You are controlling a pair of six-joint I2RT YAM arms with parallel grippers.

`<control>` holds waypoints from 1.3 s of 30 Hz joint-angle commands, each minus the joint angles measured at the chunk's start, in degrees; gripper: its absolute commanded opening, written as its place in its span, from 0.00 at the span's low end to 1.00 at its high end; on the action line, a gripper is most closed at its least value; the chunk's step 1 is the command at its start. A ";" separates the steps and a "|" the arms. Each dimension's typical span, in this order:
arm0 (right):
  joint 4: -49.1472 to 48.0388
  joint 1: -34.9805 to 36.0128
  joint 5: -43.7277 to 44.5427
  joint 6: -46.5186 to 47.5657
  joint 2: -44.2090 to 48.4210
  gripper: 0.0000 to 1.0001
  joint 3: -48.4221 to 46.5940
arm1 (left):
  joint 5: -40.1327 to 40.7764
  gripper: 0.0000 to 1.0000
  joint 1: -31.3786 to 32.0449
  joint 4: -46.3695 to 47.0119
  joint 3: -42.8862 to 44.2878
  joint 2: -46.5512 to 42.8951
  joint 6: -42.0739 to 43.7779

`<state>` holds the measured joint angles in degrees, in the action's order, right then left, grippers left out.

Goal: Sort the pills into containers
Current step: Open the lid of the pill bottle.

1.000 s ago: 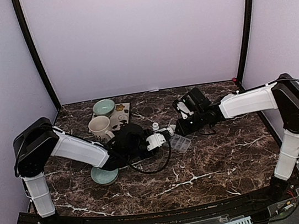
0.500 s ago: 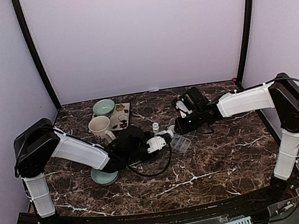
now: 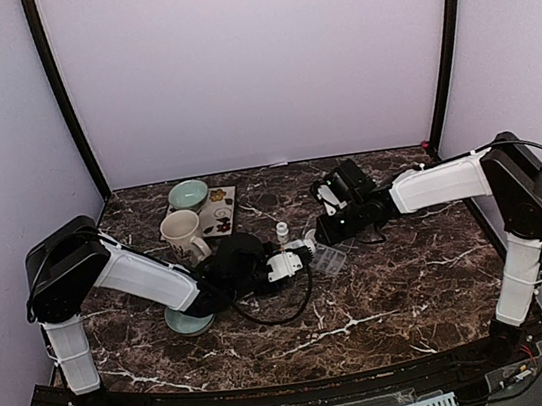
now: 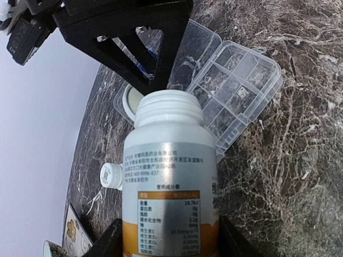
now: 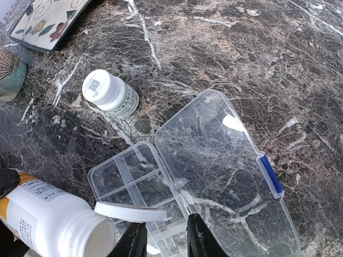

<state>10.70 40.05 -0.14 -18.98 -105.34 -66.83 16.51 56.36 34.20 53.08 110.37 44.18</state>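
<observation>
At table point(image 3: 414, 284) centre: pill organiser point(image 5: 134, 179), lid point(image 5: 225, 171) open flat; uncapped bottle point(image 4: 169, 176) alongside.

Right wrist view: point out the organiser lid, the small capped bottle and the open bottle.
organiser lid point(image 5: 225, 166), right wrist view, middle of clear panel.
small capped bottle point(image 5: 102, 88), right wrist view, on its white cap.
open bottle point(image 5: 59, 217), right wrist view, white shoulder below mouth.

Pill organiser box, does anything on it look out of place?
The right gripper holds a white cap over the open compartments of the organiser box, where pills should land; the left hand holds the uncapped bottle tipped toward it.
</observation>
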 commanded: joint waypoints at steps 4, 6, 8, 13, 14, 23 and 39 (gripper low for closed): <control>-1.74 -0.41 0.32 -0.66 -1.73 0.28 -1.81 | 1.44 0.03 0.77 2.23 -1.14 -0.77 1.35; -1.75 -0.41 0.32 -0.62 -1.95 0.28 -1.90 | 1.71 0.03 0.86 2.58 -1.29 -0.83 1.55; -1.90 -0.41 0.15 -0.62 -2.18 0.28 -1.77 | 1.83 0.03 0.95 2.63 -1.31 -0.85 1.76; -2.44 -0.43 -0.04 -0.79 -2.24 0.28 -1.38 | 1.94 0.03 1.12 2.54 -1.23 -0.73 2.37; -2.51 -0.42 -0.08 -0.79 -2.32 0.28 -1.38 | 2.01 0.03 1.12 2.59 -1.29 -0.64 2.52; -3.35 -0.46 -0.25 -0.83 -2.79 0.28 -0.91 | 2.49 0.03 1.56 2.30 -0.62 0.29 3.57; -4.88 -0.50 -0.80 -0.98 -3.36 0.28 -0.09 | 3.91 0.03 2.18 0.62 1.26 1.16 6.44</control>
<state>8.54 39.97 -0.40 -19.40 -107.81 -67.00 19.42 58.04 34.63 52.49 111.66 49.28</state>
